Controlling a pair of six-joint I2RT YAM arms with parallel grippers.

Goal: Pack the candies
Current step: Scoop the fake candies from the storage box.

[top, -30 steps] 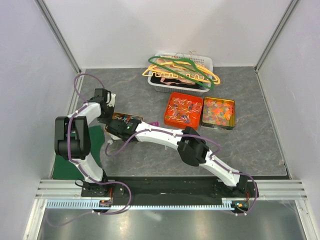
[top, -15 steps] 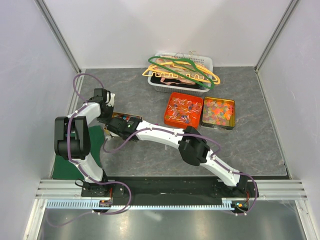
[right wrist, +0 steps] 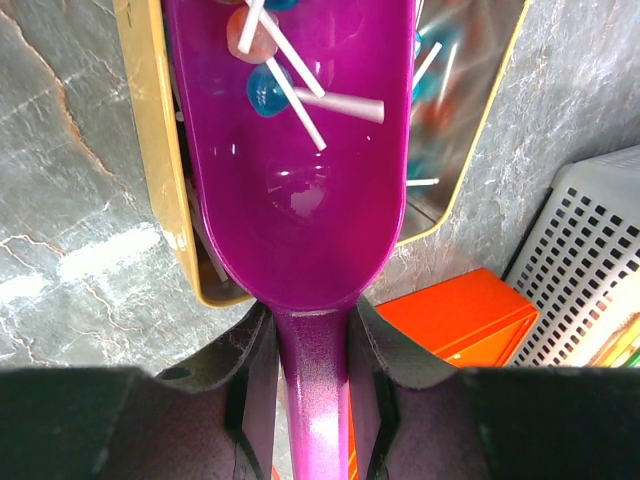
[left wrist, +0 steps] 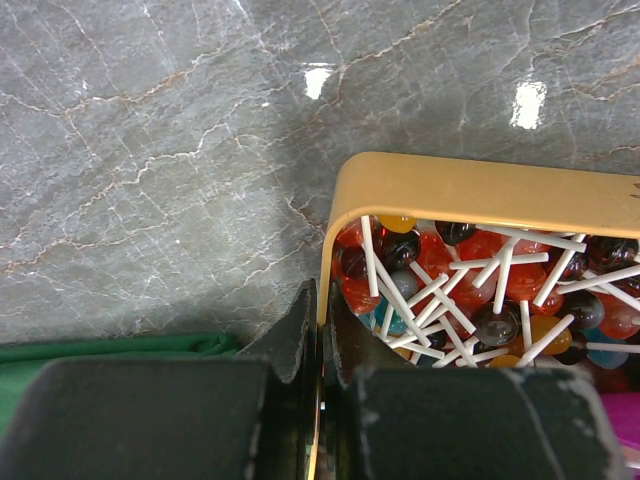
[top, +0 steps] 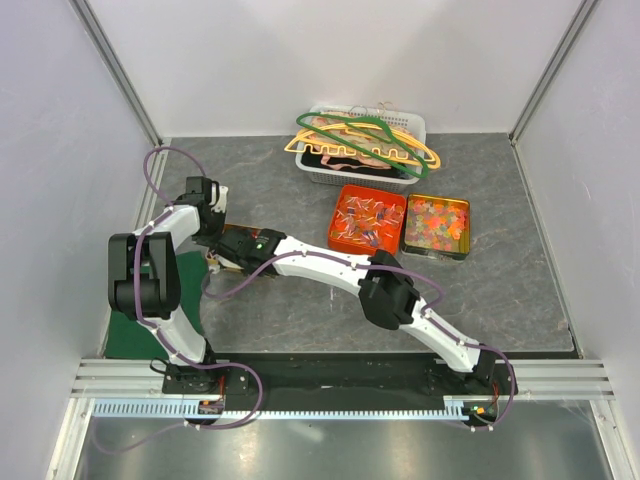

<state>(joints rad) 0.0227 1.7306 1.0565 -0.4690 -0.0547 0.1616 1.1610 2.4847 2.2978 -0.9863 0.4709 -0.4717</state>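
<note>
1. Left wrist view: the left claw (left wrist: 320, 372) is clenched on the rim of a yellow tin (left wrist: 470, 188) holding lollipops (left wrist: 470, 290).
2. Right wrist view: the right claw (right wrist: 312, 342) grasps a purple scoop (right wrist: 300, 200) with a few lollipops, above this tin.
3. Top external view alone shows the candies (top: 367, 220) in an orange tray (top: 372, 189) on the desk (top: 500, 290), well apart from both claws.

Tin (left wrist: 470, 190): cut off by the right and bottom edges of the left wrist view; from above, mostly under both wrists.
Scoop (right wrist: 300, 200): mouth runs off the top edge (handle end lost at the bottom edge).
Lollipops (right wrist: 432, 75): blurred beside the scoop.
Orange box (right wrist: 455, 315): only a corner in the right wrist view, contents hidden.
Basket (right wrist: 590, 250): cut by the right edge.
Candies (top: 367, 218) in the orange box: too small from above to tell apart.
Cloth (left wrist: 110, 350): partly behind the left gripper (left wrist: 320, 305).
</note>
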